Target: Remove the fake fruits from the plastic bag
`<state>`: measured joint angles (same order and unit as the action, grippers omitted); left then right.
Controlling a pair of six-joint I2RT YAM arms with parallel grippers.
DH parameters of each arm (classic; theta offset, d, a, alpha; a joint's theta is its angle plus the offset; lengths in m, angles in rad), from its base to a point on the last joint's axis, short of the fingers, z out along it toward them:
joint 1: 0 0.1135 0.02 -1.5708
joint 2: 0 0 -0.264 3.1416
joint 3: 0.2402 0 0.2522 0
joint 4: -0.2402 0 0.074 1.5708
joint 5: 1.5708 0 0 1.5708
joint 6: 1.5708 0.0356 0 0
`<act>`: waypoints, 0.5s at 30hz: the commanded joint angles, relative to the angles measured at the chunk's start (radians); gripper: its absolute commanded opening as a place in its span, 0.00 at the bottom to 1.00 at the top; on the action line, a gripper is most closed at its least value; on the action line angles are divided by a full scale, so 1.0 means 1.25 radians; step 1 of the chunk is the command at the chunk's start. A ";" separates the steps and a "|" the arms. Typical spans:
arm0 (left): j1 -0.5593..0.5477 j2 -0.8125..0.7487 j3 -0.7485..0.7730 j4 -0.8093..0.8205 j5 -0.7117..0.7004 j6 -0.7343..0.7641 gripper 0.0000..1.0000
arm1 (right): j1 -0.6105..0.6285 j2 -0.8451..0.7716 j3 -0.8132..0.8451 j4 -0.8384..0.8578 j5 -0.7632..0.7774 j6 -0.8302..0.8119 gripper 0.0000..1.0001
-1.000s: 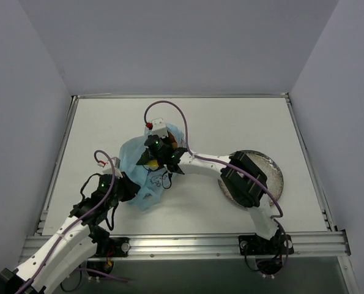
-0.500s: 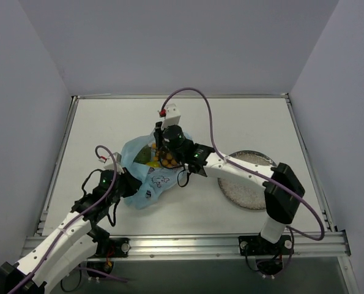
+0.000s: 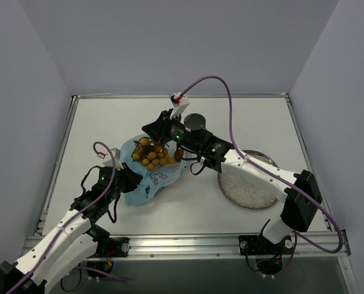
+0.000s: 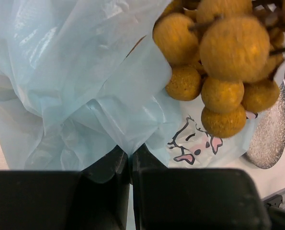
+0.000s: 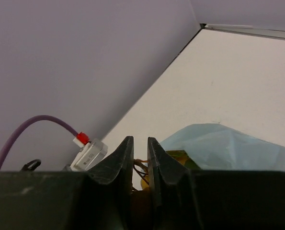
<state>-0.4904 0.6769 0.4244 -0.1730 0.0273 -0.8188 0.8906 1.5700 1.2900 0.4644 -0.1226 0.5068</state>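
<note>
The light-blue plastic bag [image 3: 146, 182] lies left of the table's middle, its white panel with pink print facing up [image 4: 199, 139]. My left gripper [image 3: 124, 179] is shut on a fold of the bag's edge [image 4: 129, 152]. My right gripper [image 3: 155, 130] is shut on the thin stems of the bunch of orange-tan balls [image 3: 153, 156], which hangs above the bag's mouth and fills the upper right of the left wrist view [image 4: 228, 52]. In the right wrist view the jaws pinch brown stems [image 5: 141, 167], with a yellow-green fruit [image 5: 180, 159] inside the bag [image 5: 228, 143] below. An orange-brown fruit and a yellow one show in the bag, right of the bunch.
The speckled grey plate [image 3: 250, 188] sits right of the bag, partly under my right arm; its rim shows in the left wrist view [image 4: 271, 134]. Purple cables loop over both arms. Grey walls enclose the table's left, back and right sides.
My right gripper has risen and swung back out of the bag with the bunch of balls in it, now hanging in the open. The left gripper keeps its hold on the bag.
</note>
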 commanded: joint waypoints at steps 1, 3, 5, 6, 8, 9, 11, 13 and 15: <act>-0.005 -0.002 0.045 0.026 -0.035 0.007 0.02 | -0.023 -0.081 0.012 0.103 -0.102 0.070 0.00; -0.005 -0.004 0.045 0.023 -0.039 0.006 0.02 | -0.039 -0.096 0.010 0.132 -0.124 0.095 0.00; -0.004 -0.008 0.047 0.022 -0.044 0.003 0.02 | -0.058 -0.118 0.010 0.144 -0.158 0.126 0.00; -0.005 -0.009 0.049 0.022 -0.045 0.002 0.02 | -0.062 -0.127 0.007 0.151 -0.172 0.137 0.00; -0.005 -0.010 0.062 0.024 -0.048 0.000 0.02 | -0.069 -0.147 0.003 0.165 -0.208 0.161 0.00; -0.005 -0.010 0.065 0.027 -0.049 0.000 0.02 | -0.069 -0.158 -0.001 0.167 -0.210 0.165 0.00; -0.005 -0.008 0.080 0.029 -0.052 0.002 0.02 | -0.084 -0.194 -0.019 0.166 -0.205 0.165 0.00; -0.005 -0.010 0.088 0.026 -0.055 0.008 0.02 | -0.109 -0.241 -0.035 0.155 -0.185 0.164 0.00; -0.005 -0.015 0.097 0.017 -0.056 0.013 0.02 | -0.170 -0.269 -0.062 0.127 -0.173 0.164 0.00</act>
<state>-0.4915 0.6712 0.4732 -0.1696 -0.0212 -0.8181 0.7601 1.3079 1.2434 0.5835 -0.3378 0.6865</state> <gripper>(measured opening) 0.028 0.121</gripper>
